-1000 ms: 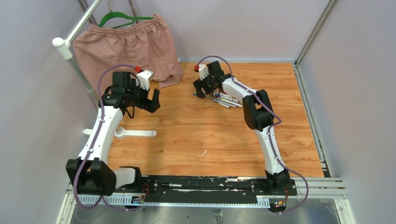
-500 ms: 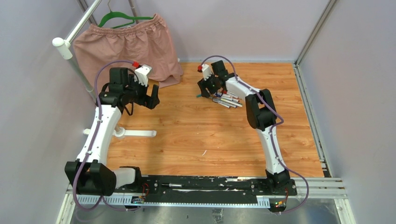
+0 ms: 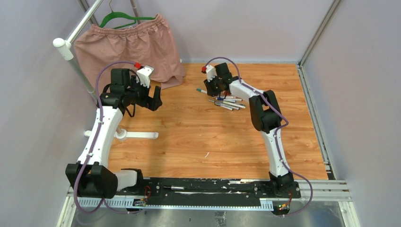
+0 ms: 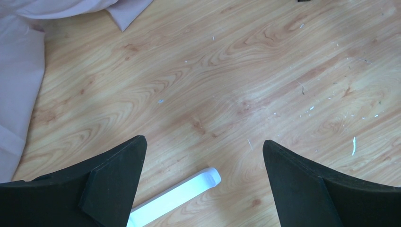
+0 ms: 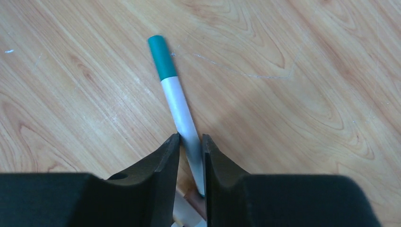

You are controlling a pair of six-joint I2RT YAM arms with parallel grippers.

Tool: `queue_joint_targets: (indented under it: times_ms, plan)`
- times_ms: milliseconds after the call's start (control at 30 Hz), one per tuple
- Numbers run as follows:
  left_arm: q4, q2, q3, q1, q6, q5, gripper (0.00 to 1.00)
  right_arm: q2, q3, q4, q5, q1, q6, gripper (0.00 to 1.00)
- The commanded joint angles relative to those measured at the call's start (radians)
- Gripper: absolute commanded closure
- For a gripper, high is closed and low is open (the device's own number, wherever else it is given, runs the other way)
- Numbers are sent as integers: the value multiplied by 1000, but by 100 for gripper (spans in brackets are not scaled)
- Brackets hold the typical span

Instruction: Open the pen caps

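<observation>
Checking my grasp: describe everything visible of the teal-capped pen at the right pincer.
The teal-capped pen is slim, with a smooth white plastic-looking barrel and its teal cap still on, pointing away from the right pincer, whose fingers pinch the barrel's near part. Whether it rests on the table is unclear.

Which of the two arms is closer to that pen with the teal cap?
Right. The right tool pinches the teal-capped pen by its barrel; the left tool hangs open well away, near the pink shorts.
</observation>
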Motion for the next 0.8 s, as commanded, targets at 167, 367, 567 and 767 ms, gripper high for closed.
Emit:
queue_joint_targets:
  times_ms: [167, 367, 567, 767]
  plan:
    - [-20, -17, 25, 6, -10, 21, 0, -36, -122, -22, -8, 37, 64, 94]
    - [-24, -20, 9, 6, -2, 26, 0, -47, -105, 23, -30, 53, 118, 100]
    - [-26, -25, -7, 6, 37, 66, 0, -135, -130, 51, -80, 53, 157, 100]
    - [-25, -22, -78, -3, 209, 154, 0, -281, -279, 92, -197, 54, 237, 100]
